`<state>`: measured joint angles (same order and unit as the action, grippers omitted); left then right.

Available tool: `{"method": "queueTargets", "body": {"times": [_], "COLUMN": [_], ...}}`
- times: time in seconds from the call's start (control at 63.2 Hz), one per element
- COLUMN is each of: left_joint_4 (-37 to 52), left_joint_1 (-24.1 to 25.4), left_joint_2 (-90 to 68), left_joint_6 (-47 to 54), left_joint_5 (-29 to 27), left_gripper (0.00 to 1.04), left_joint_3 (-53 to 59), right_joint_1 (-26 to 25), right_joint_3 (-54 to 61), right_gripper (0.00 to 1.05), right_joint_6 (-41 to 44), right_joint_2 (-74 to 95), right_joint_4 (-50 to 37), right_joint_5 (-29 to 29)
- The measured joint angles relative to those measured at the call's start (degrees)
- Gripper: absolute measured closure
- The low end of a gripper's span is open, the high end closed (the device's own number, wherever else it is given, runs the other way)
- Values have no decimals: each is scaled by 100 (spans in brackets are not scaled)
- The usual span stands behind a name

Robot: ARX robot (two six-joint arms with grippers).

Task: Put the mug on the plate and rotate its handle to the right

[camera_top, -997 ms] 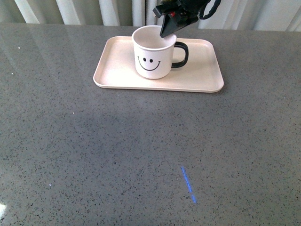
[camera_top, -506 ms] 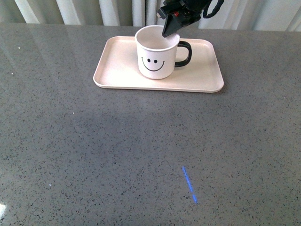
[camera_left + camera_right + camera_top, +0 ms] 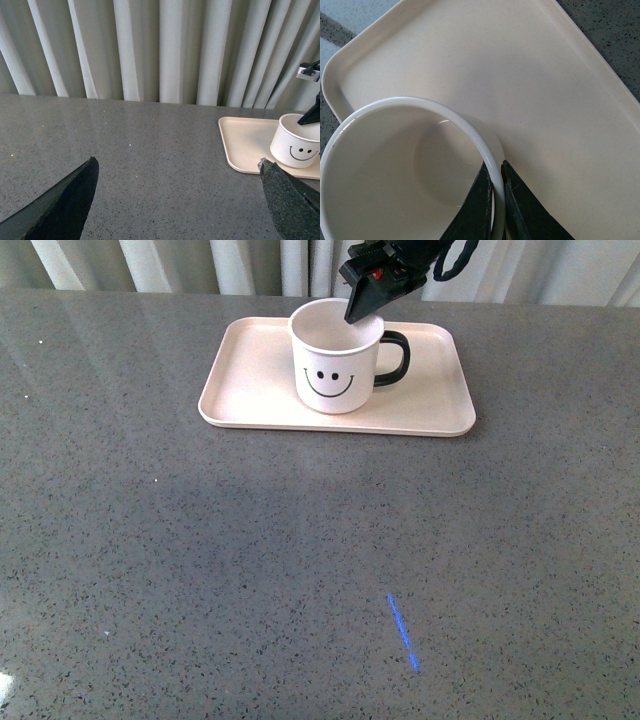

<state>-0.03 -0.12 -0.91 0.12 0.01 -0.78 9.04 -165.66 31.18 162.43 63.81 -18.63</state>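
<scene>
A grey speckled table (image 3: 300, 560) runs back to pale curtains (image 3: 165, 50). Near its far edge the mug (image 3: 337, 358) stands upright on the plate (image 3: 250, 400), a little right of the middle, smiley face towards the robot and its handle (image 3: 396, 357) pointing right. The right gripper (image 3: 497, 192) pinches the mug's back rim, one finger inside the wall and one outside, clamped narrow on it. The left gripper (image 3: 177, 200) hangs wide and empty, well apart from the plate. Placing and turning both look done; the next move likely calls for the fingers to part and lift straight up without nudging the mug. A blue mark (image 3: 402, 633) lies on the near table.
</scene>
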Motion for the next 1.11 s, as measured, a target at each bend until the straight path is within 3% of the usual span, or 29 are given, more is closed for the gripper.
{"method": "queueTargets", "body": {"times": [0.491, 0.68, 0.759, 0.791, 0.823, 0.854, 0.934, 1.108], "left_joint_4": [2, 0, 0, 2, 0, 0, 0, 0], "left_joint_1": [0, 0, 0, 0, 0, 0, 0, 0], "left_joint_2": [0, 0, 0, 0, 0, 0, 0, 0], "left_joint_6": [0, 0, 0, 0, 0, 0, 0, 0], "left_joint_5": [0, 0, 0, 0, 0, 0, 0, 0], "left_gripper": [9, 9, 9, 9, 9, 9, 9, 9], "left_joint_3": [0, 0, 0, 0, 0, 0, 0, 0], "right_joint_1": [2, 2, 2, 0, 0, -7, -17, -127], "right_joint_3": [0, 0, 0, 0, 0, 0, 0, 214], "right_gripper": [103, 71, 63, 54, 54, 46, 38, 7], "right_joint_6": [127, 168, 175, 177, 177, 175, 173, 35], "right_joint_2": [42, 83, 87, 87, 87, 87, 87, -44], "right_joint_4": [4, -11, -17, -37, -37, -55, -79, -402], "right_joint_5": [59, 111, 114, 133, 133, 127, 111, -205]}}
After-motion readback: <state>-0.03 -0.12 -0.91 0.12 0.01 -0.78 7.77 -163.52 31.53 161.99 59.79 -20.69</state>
